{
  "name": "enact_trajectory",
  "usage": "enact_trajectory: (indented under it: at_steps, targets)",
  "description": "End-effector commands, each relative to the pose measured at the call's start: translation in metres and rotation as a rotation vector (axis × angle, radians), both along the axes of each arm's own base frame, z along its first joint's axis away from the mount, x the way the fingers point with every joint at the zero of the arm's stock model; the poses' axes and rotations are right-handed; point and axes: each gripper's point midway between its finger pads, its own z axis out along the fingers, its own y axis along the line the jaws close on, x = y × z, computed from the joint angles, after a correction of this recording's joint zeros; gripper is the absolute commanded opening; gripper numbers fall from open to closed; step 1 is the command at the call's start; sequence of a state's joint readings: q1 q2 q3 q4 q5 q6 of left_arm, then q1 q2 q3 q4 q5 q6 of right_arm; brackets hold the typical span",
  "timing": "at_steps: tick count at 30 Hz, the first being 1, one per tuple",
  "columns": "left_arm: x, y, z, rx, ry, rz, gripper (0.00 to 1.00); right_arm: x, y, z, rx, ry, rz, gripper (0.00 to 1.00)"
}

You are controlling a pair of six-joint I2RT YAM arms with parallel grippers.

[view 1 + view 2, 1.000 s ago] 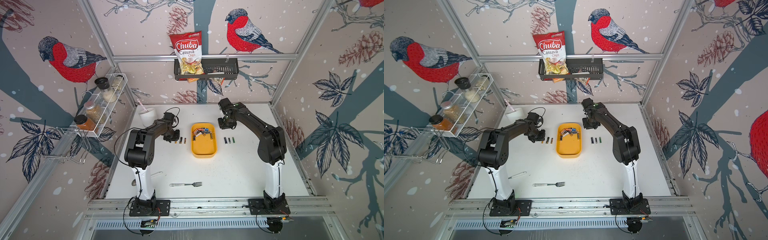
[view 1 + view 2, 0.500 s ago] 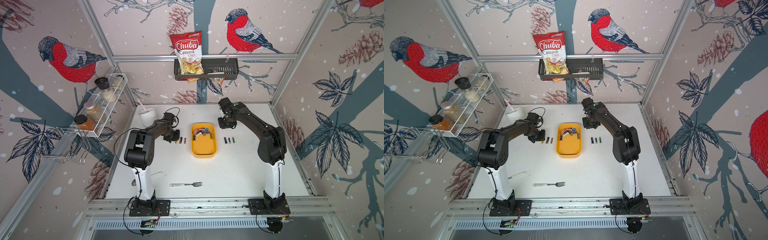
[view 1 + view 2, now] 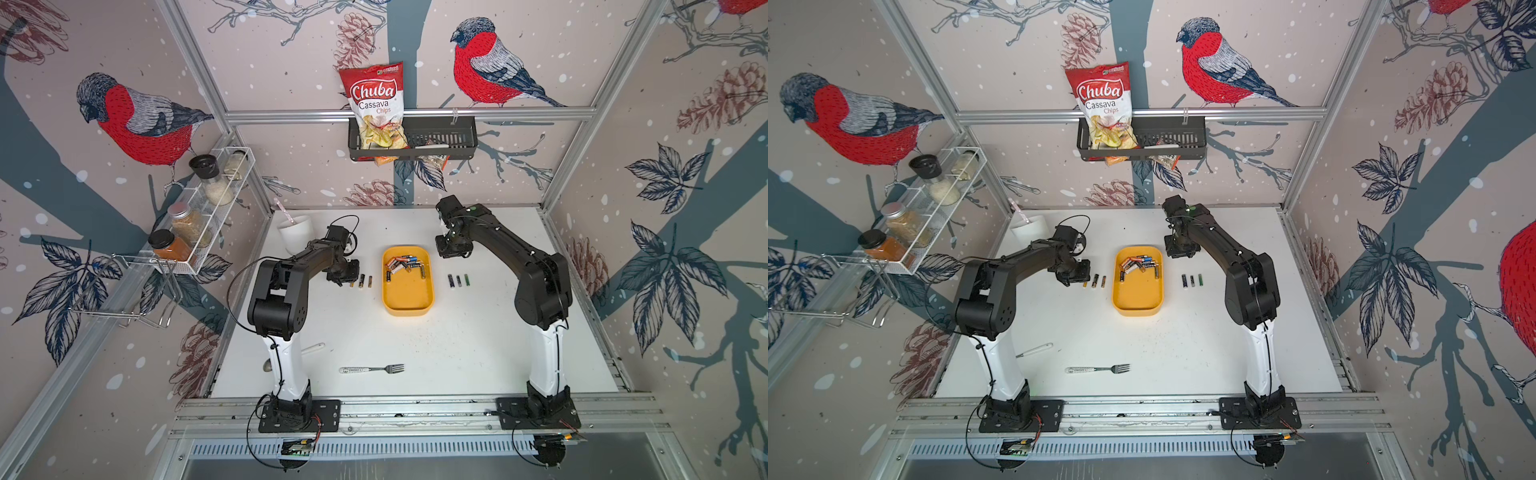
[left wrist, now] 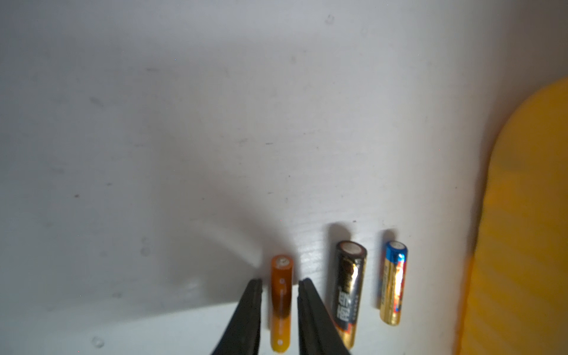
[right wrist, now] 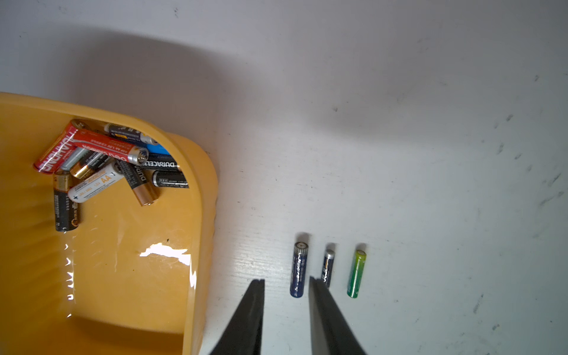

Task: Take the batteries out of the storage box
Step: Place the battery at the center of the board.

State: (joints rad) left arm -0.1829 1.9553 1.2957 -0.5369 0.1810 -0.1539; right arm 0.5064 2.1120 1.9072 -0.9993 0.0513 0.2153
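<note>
Left gripper (image 4: 280, 281) stands narrowly parted astride the orange battery (image 4: 281, 267), not clamping it; right gripper (image 5: 285, 281) hangs narrowly parted, empty, beside the yellow storage box (image 5: 199, 215).

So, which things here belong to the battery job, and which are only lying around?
Belong: yellow plastic storage box; mixed cylindrical batteries piled inside it; left row of three batteries on the table; right row of three.
Lying about: metal fork; white cup; red chips bag; glass spice jars.
</note>
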Motion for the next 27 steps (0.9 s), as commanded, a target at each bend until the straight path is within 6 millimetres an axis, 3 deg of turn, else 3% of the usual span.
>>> enact_trajectory:
  at_steps: [1,15,20,27]
  targets:
    - [-0.005,0.003,0.001,0.015,0.017,0.005,0.28,-0.001,-0.001,0.0,-0.007,0.001,-0.01,0.31]
    - [-0.003,0.0,0.011,-0.012,-0.006,0.01,0.31,-0.003,0.007,0.006,-0.005,-0.014,-0.003,0.31]
    - [-0.001,-0.001,0.022,-0.017,-0.024,0.013,0.31,-0.008,0.036,0.014,0.013,-0.032,0.042,0.32]
    - [-0.003,-0.001,0.031,-0.025,-0.037,0.017,0.32,-0.013,0.082,0.001,0.03,-0.019,0.122,0.32]
